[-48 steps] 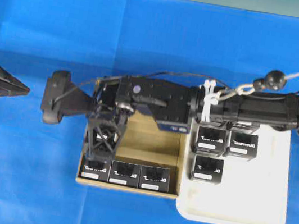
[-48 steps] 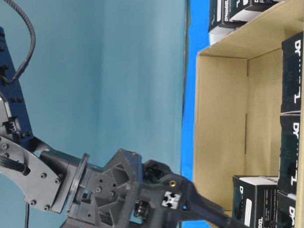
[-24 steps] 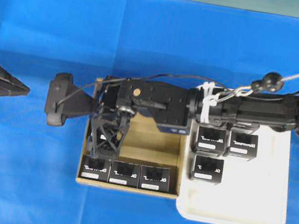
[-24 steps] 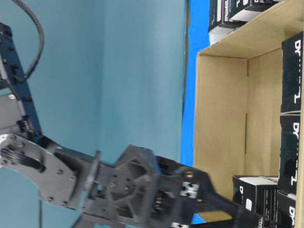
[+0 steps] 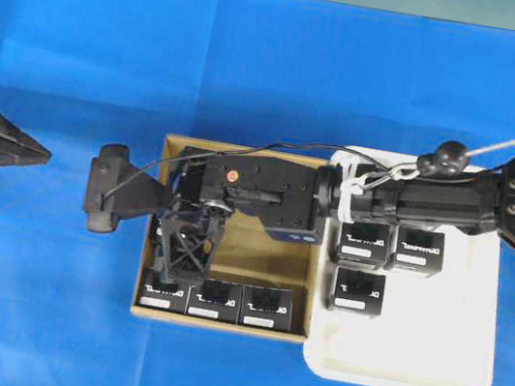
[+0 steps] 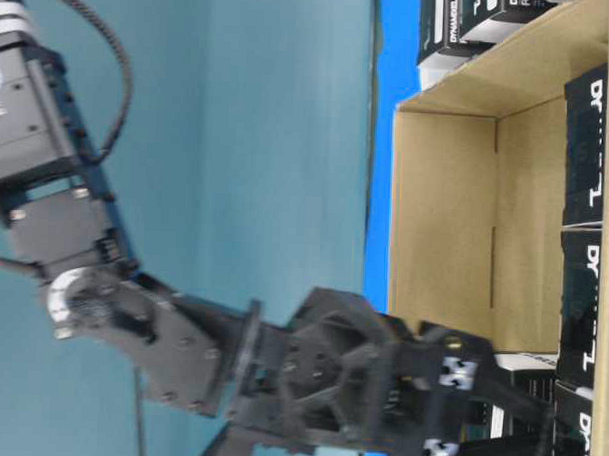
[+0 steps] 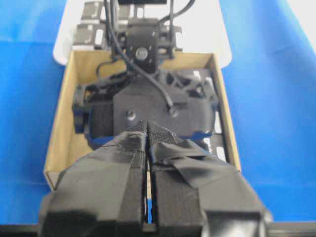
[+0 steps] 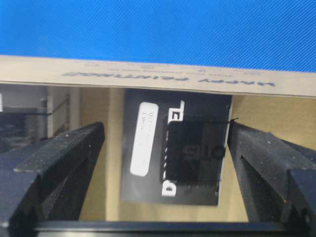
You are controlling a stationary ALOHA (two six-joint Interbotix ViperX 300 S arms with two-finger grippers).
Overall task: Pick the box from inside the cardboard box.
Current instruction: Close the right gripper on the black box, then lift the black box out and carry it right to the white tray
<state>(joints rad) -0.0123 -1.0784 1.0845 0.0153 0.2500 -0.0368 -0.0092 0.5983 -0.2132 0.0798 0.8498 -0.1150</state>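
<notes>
The small black cube-like box with white lettering and a white label strip (image 8: 175, 153) sits inside the shallow brown corrugated cardboard box (image 5: 258, 252), on its tan floor right by the wall, behind the left end of a row of three black boxes along the near edge. The right gripper (image 8: 165, 170) hangs over it with its jaws spread wide, one finger on each side and a gap either way, so nothing's gripped. The left gripper (image 7: 147, 148) is parked off to the side, taped fingers pressed together. More black boxes sit on the white rounded plastic tray (image 5: 405, 373) next door, all on blue cloth (image 5: 258, 66).
</notes>
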